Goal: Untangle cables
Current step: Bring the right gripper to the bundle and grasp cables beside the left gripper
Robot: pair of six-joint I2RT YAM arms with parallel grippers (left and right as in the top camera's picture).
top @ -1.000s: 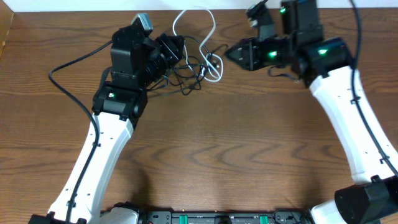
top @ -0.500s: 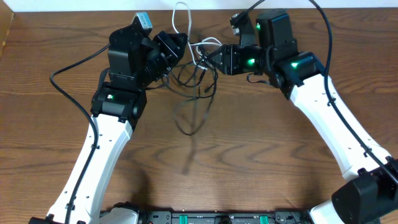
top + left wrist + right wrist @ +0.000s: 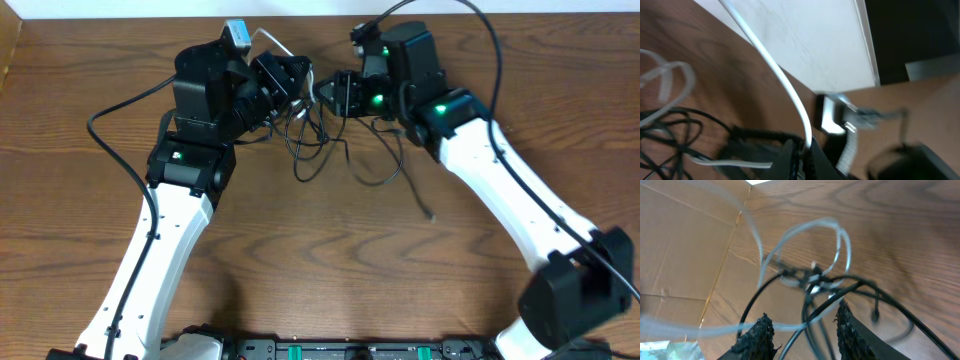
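Observation:
The cables form a tangle of black loops (image 3: 335,150) and a white cable (image 3: 272,42) at the far middle of the table, between my two grippers. One black cable trails right to a plug end (image 3: 432,215). My left gripper (image 3: 295,80) is shut on the white cable (image 3: 790,95), which rises from its jaws (image 3: 801,141); black loops (image 3: 670,130) lie beside it. My right gripper (image 3: 332,95) faces the left one closely. In the right wrist view it (image 3: 804,312) stands open, with the blurred white cable (image 3: 805,230) and black cables (image 3: 860,287) crossing the gap between its fingers.
The white wall (image 3: 805,45) runs just behind the table's far edge. Cardboard (image 3: 675,255) stands beyond the left edge of the table (image 3: 330,260). Thick black arm wires (image 3: 110,110) arc off both arms.
The right gripper has swung left, close up to the left gripper, with its jaws wider. The black loops shifted and one cable end flung out to the right. The left gripper kept its hold.

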